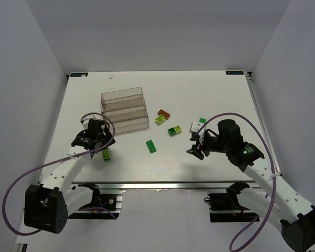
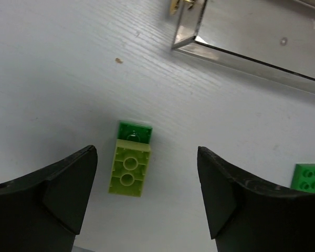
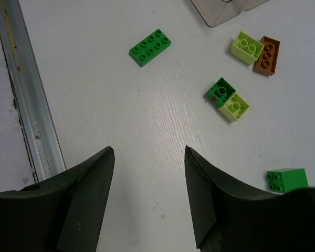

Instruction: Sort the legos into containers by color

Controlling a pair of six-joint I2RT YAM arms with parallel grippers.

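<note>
Approaching a lime brick (image 2: 129, 170) at lower left of the overhead frame, just below the bins (image 1: 124, 110), with left gripper (image 2: 147, 163) spread wide, touching nothing; hovering with right gripper (image 3: 149, 157) partly spread and empty, near other bricks (image 1: 173, 130) lying mid-frame.

A white bench (image 1: 136, 163) with a faintly grained top fills the middle of the scene. Plain white walls box it in: a back panel (image 1: 157, 31), a left panel (image 1: 21, 105) and a right panel (image 1: 299, 79). An aluminium rail (image 1: 163, 185) runs along its near edge, and a black bracket (image 1: 77, 75) marks its far left corner. The light is soft and even, casting only faint shadows.
</note>
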